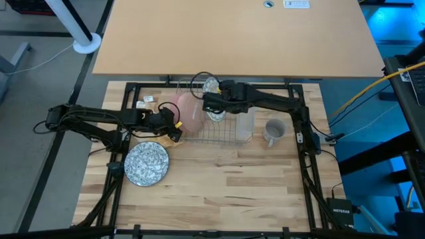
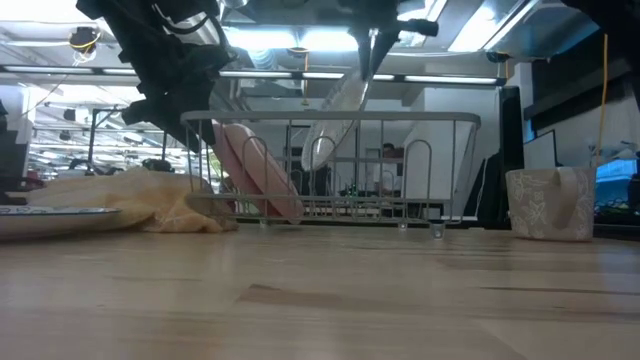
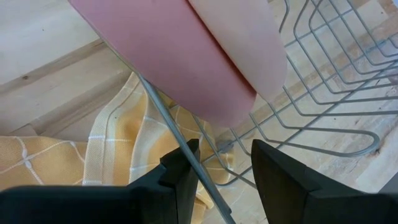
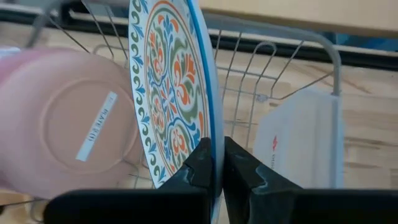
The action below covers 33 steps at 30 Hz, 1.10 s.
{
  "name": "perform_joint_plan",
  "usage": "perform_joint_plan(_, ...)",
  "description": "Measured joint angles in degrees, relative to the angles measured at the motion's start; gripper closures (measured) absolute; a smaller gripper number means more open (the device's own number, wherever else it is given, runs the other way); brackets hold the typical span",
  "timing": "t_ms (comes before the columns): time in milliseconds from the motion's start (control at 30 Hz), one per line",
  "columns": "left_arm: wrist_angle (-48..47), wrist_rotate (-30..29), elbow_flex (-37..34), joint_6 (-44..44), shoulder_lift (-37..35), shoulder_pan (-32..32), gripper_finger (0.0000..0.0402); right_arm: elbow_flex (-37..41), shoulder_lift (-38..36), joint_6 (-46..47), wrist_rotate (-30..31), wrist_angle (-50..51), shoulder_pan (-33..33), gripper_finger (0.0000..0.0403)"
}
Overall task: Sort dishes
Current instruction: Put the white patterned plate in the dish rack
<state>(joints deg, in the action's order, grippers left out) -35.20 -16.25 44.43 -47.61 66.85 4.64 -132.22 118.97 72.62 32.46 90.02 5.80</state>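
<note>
Two pink plates [image 1: 188, 111] lean in the left end of the silver wire rack [image 1: 222, 135], lower rims on its floor [image 2: 280, 205]. My left gripper [image 3: 224, 171] is open just beside their lower edge, over the yellow cloth [image 3: 56, 162]. My right gripper [image 4: 217, 152] is shut on a plate with a colourful floral face and blue rim [image 4: 168, 93], held on edge in the rack to the right of the pink plates. A blue-green patterned plate [image 1: 146, 164] lies flat on the table at the left. A small mug [image 1: 273, 131] stands to the right of the rack. My right gripper pinches the floral plate's blue rim [image 4: 214, 124] between its two fingers, one on the patterned face and one on the back. The fingers come from above, slanting down. The plate hangs tilted [image 2: 335, 125], its lower edge inside the rack above the floor.
A white holder with a red mark [image 4: 305, 143] sits at the rack's right end. The yellow cloth [image 2: 130, 200] lies bunched against the rack's left end. A rack wire [image 3: 168, 124] runs close past my left gripper's finger. Bare wood lies toward the near edge [image 1: 232, 192].
</note>
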Motion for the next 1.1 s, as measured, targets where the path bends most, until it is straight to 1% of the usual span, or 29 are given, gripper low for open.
perform_joint_plan(200, 0.0, 0.0, 0.0, 0.0, 0.0, 0.0, 0.0265, 0.0, -3.3, -0.1, 1.4, 0.0, -0.1, 0.0386)
perform_joint_plan(400, -0.1, 0.0, 0.0, 0.0, 0.0, 0.0, 0.0265, 0.0, -3.4, -5.3, 1.0, 0.0, -0.1, 0.0386)
perform_joint_plan(833, -0.1, 0.0, 0.0, 0.1, -0.2, 0.0, 0.0265, 0.0, -3.4, -9.3, 1.2, 0.0, 1.1, 0.0387)
perform_joint_plan(967, -0.8, 0.5, -0.1, 1.4, -1.4, 0.0, 0.0265, 0.0, -3.4, -11.4, 1.0, 0.0, 1.0, 0.0387)
perform_joint_plan(1100, -0.5, 2.3, -0.1, 3.3, -4.3, 0.0, 0.0265, 0.0, -3.4, -11.6, 0.5, 0.0, 0.9, 0.0387)
